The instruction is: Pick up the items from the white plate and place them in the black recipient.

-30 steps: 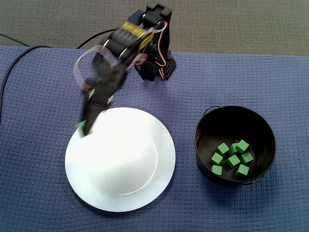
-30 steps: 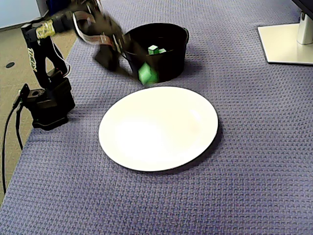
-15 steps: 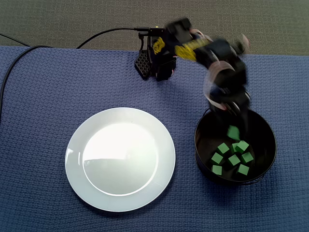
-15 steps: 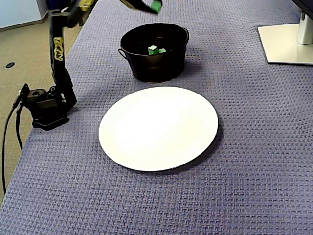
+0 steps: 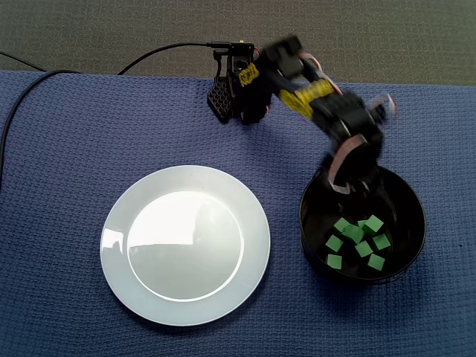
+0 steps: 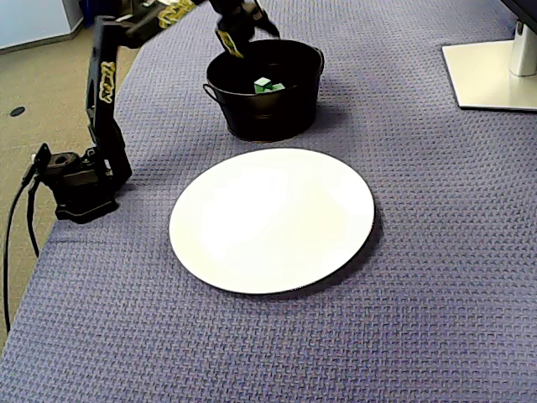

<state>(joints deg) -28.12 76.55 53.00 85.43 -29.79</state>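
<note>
Scanning the top-down fixed view from the left: nothing but blue mat point(image 5: 59, 186) at first, then the white plate point(image 5: 186, 245). Can't spot a single item on it in either fixed view. Looks like the picking part is basically done, going by that.

Moving right, past the arm base point(image 5: 238, 93) at the back edge of the mat, and landing on the black bucket point(image 5: 306, 223). Holds a bunch of green cubes point(image 5: 353, 233), all lying loose on its floor. Can see the gripper point(image 5: 348, 184) hanging over the bucket's far rim, dipped toward the inside. Pretty smeared, though. Still, the jaws are parted, and can't make out any green between them.

Worth worrying about the exit, imo. Sits really close to that rim, so swinging sideways before lifting could clip the wall and shove or tip the bucket, dumping cubes onto the mat. Could also snag the loose pale ribbon cable point(image 5: 336, 160) on the edge. Safer to go straight up first, then swing away.
</note>
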